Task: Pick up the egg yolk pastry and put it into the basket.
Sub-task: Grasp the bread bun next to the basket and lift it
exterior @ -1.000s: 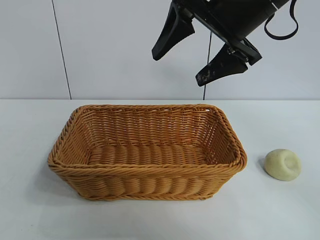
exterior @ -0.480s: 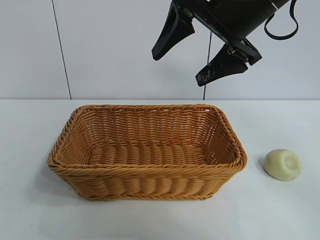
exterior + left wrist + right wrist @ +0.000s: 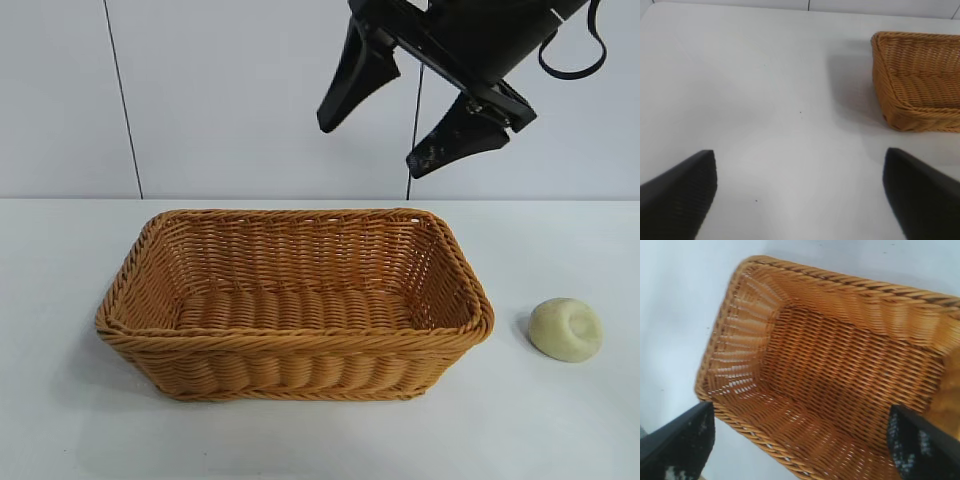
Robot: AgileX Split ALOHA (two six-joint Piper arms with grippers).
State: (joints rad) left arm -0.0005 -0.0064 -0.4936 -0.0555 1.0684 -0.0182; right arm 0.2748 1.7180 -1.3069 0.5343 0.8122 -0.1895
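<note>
In the exterior view we see the right gripper [image 3: 372,143] hanging high against the wall, its two black fingers [image 3: 352,82] spread wide and holding nothing. Directly below it, well apart, sits the basket [image 3: 140,330] on the white table [image 3: 60,250], with nothing inside. The pastry [image 3: 566,329] lies on the table outside the basket, just past its short side, low and off to the outer side of the gripper, touching neither basket nor fingers. Its dented face is turned up.

In the left wrist view we look down between the left gripper [image 3: 800,192] fingers, which stand released, far apart, over bare table [image 3: 765,90]. One corner of the basket [image 3: 900,115] shows ahead of this gripper and to one side, well clear of it.

In the right wrist view the parted fingertips [image 3: 682,440] frame the basket [image 3: 805,275], whose woven floor fills the space beyond the gripper [image 3: 800,447]. We cannot find the pastry here.
</note>
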